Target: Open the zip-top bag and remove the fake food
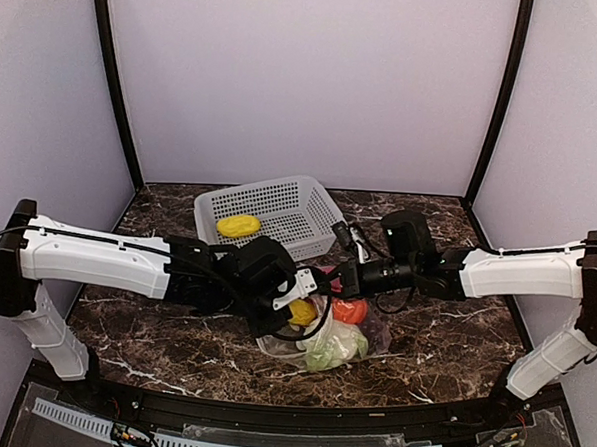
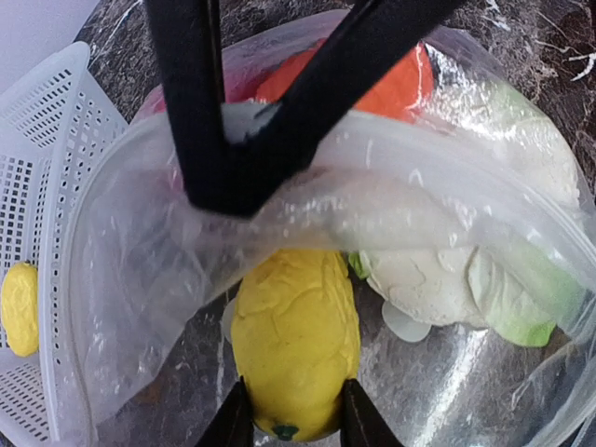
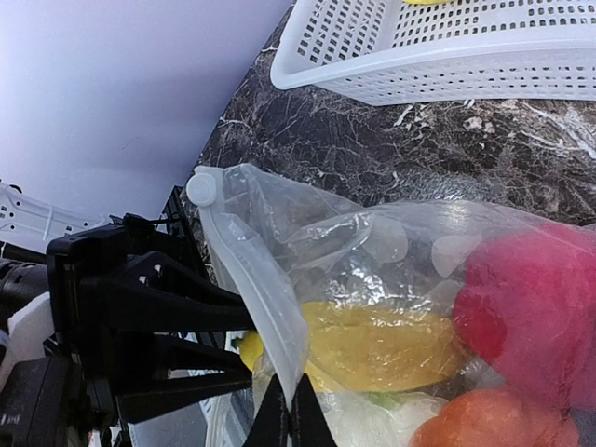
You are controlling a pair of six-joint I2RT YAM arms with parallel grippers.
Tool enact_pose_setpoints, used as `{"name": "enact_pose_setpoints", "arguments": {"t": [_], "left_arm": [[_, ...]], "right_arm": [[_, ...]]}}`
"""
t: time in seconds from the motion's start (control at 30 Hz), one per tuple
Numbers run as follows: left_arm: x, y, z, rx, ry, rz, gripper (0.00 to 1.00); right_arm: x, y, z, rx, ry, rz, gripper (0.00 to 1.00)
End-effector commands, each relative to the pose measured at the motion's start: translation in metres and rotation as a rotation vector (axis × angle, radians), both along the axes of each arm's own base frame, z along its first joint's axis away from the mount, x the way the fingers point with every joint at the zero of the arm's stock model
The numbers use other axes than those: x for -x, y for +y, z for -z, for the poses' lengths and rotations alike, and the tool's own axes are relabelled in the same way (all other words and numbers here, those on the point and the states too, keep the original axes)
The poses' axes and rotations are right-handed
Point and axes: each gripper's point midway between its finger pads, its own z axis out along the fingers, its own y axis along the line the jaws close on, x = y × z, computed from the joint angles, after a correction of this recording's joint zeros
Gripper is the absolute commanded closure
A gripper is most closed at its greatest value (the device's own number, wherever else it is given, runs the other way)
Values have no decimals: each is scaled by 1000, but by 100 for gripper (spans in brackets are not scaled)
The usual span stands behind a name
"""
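Bag (image 2: 130,270): thin clear plastic, glossy, much wrinkled. Yellow toy (image 2: 293,340): plastic, rather matt, w/ fine cracked-looking texture. Basket (image 3: 466,65): white hard plastic, perforated, semi-matt. Table (image 3: 447,149): dark marble-look top, white veins, smooth, shiny.

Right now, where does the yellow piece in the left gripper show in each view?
Top external: yellow piece at picture centre, in front of the white basket.
Left wrist: bottom centre, between the fingers of the left gripper.
Right wrist: lower centre, seen through the zip-top bag.
Shared landmark: the white basket.
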Motion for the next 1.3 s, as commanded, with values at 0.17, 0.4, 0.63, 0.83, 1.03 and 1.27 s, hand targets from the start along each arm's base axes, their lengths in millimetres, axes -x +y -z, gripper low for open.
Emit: {"name": "enact_pose_setpoints", "arguments": {"t": [0.17, 0.4, 0.63, 0.83, 1.03, 1.27], "left_arm": [[20, 44, -27, 78, -5, -23, 90], [28, 56, -65, 250, -52, 12, 91], [-7, 85, -112, 492, -39, -121, 92], [-72, 104, -155, 634, -73, -295, 94], [-141, 110, -169, 725, -50, -411, 95], [-218, 99, -142, 723, -1, -468, 95]], "right_arm": [[-5, -3, -5, -10, -30, 19, 100], [-10, -7, -6, -7, -38, 31, 100], [-10, -7, -4, -10, -33, 27, 100], [-10, -7, -4, -13, -32, 23, 100], [-9, -8, -6, -17, -39, 20, 100], [-8, -8, -6, -19, -41, 15, 100]]}}
